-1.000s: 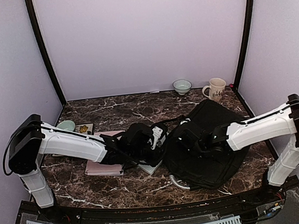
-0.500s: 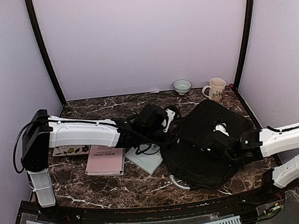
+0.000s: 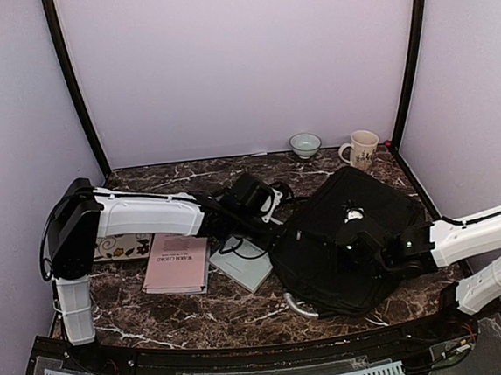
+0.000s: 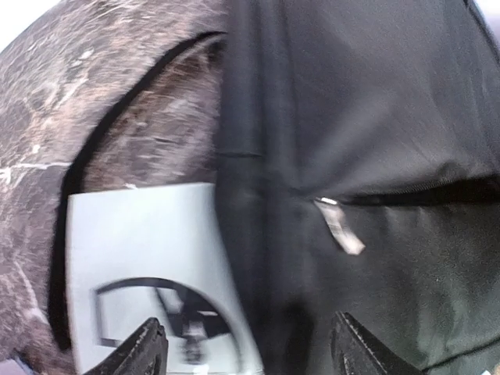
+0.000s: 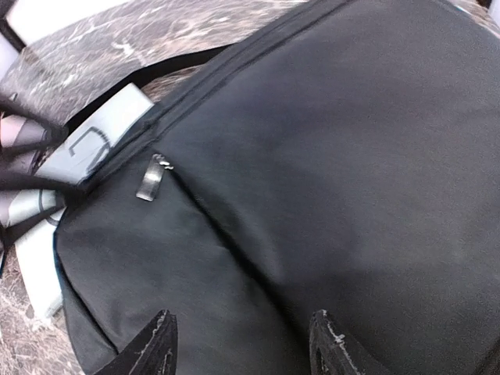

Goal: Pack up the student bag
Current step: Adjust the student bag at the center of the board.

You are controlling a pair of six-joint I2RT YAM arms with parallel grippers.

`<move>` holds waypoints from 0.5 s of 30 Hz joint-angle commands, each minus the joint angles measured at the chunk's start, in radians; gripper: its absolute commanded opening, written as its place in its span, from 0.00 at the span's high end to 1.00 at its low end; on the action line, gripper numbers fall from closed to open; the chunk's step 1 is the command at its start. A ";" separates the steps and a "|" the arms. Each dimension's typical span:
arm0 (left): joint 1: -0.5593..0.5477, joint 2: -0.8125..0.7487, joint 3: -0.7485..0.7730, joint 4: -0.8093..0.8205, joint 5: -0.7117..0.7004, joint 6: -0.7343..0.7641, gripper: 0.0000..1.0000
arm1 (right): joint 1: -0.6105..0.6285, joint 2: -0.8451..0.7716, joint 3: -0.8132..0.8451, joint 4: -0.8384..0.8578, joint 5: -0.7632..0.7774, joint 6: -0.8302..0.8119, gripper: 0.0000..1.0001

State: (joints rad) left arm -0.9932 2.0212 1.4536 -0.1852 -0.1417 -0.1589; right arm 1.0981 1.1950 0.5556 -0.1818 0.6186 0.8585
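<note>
Dark marble table (image 3: 200, 315), white-veined, closed in by lilac walls (image 3: 240, 65) with a black post (image 3: 73, 89) at each back corner. At far edge, right of centre: small pale bowl (image 3: 305, 144), upright, and just right of it a cream mug (image 3: 361, 150), handle to the left, the two apart. Left half: floral card (image 3: 120, 247) lying flat, pink book (image 3: 176, 262) beside it, then grey book (image 3: 244, 265) turned askew, near the pink one.

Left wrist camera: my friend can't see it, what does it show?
A black student bag with a silver zipper pull fills the right side. A pale book lies left of it on the marble table. The jaws are open.
</note>
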 commanded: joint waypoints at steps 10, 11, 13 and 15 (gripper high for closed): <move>0.203 0.009 0.016 0.033 0.577 0.030 0.31 | 0.006 0.257 0.248 0.045 -0.036 -0.097 0.40; 0.205 0.017 0.021 0.039 0.579 0.029 0.31 | 0.005 0.256 0.244 0.049 -0.035 -0.099 0.40; 0.211 0.040 0.038 0.042 0.577 0.018 0.31 | 0.003 0.255 0.244 0.048 -0.036 -0.098 0.40; 0.217 0.059 0.046 0.047 0.579 0.006 0.33 | 0.003 0.252 0.251 0.038 -0.042 -0.098 0.39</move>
State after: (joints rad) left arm -0.7803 2.0571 1.4620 -0.1650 0.3656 -0.1387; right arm 1.0988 1.4490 0.7906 -0.1497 0.5800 0.7746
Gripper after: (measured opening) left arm 0.683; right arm 0.602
